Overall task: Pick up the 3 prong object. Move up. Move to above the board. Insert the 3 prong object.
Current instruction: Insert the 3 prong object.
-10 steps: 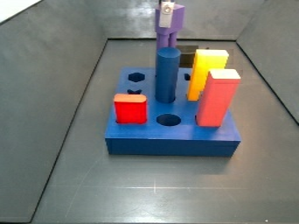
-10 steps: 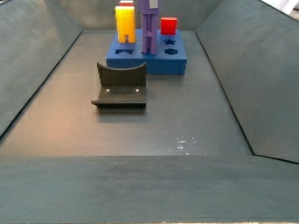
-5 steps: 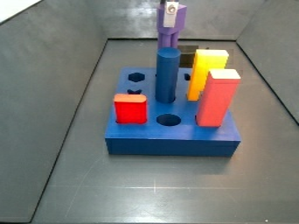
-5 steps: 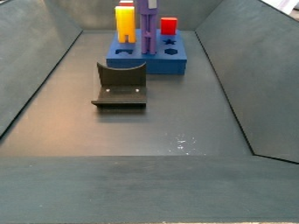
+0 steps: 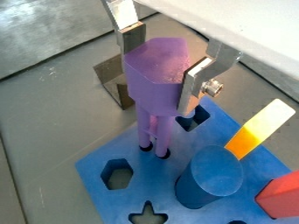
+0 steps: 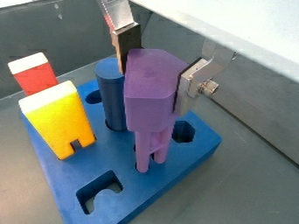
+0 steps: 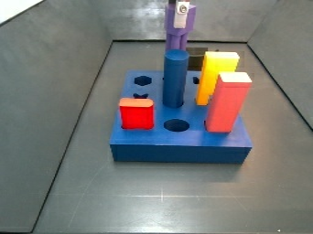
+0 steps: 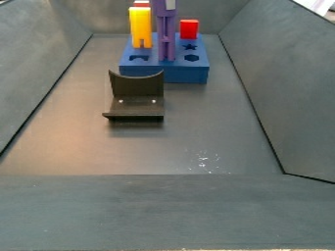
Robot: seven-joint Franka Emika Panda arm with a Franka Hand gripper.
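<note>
The purple 3 prong object (image 5: 158, 83) stands upright with my gripper (image 5: 163, 61) shut on its solid upper end, one silver finger on each side. Its thin prongs point down and their tips reach the top face of the blue board (image 5: 128, 153), beside the blue cylinder (image 5: 211, 175). The tips are inside small round holes. In the wrist view from the opposite side, the gripper (image 6: 160, 66) holds the 3 prong object (image 6: 152, 105) over the board (image 6: 198, 149). In a side view the 3 prong object (image 7: 178, 41) rises behind the blue cylinder (image 7: 175, 78) at the board's (image 7: 184, 151) far side.
The board also bears a yellow block (image 7: 218, 73), a salmon block (image 7: 228, 102) and a red cube (image 7: 137, 114). Open holes show in its top, one hexagonal (image 5: 117, 173). The dark fixture (image 8: 136, 96) stands on the floor beside the board (image 8: 183, 71). Grey walls enclose the floor.
</note>
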